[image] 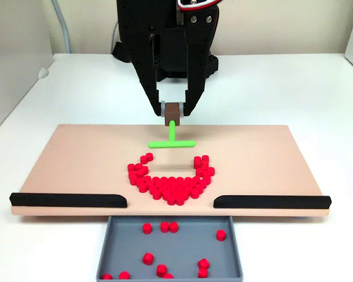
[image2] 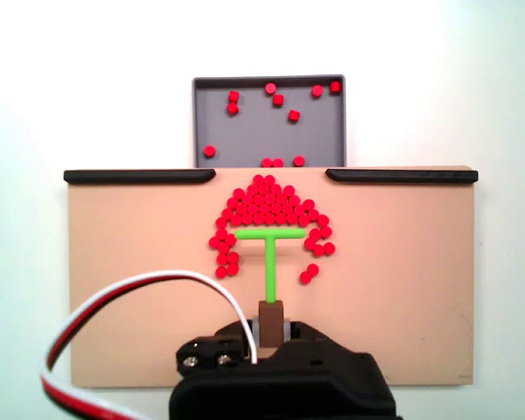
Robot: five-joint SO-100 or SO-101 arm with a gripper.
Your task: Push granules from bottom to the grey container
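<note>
Tan board (image: 76, 158) under the gripper (image: 173, 110); grey container (image: 170, 247) beyond the board's gap, a few pellets inside. Gripper clamped on the green T-stick's brown handle (image: 173, 111), crossbar (image2: 271, 234) forward as a rake. Granules (image: 170, 185) piled ahead of it.

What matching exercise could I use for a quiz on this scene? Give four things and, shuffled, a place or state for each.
Things:
1. green T-shaped stick
2. granules
3. grey container
4. black strips

Places or states:
A. heaped in a crescent on the tan board, a few already in the tray
B. held by its brown handle in the gripper
C. along one board edge, a gap between them
D. just beyond that gap, off the board

Pairs: 1-B, 2-A, 3-D, 4-C
</note>
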